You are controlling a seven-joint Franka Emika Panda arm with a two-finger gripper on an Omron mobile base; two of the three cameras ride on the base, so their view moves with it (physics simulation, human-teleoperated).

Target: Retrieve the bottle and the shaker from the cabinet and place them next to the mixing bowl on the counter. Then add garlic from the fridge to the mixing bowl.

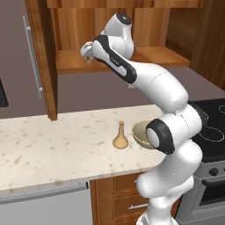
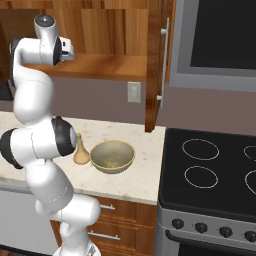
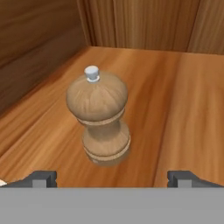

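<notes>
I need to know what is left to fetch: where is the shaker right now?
The shaker stands upright on the wooden cabinet shelf, near its front edge, in the hand view just ahead of the open gripper, not yet gripped.

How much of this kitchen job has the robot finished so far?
Done, it seems: the bottle stands on the counter beside the mixing bowl. In hand: the arm reaches into the cabinet, its open gripper facing the wooden shaker, which sits upright on the shelf, not yet grasped. Left: bringing the shaker down next to the bowl, then fetching garlic from the fridge.
</notes>
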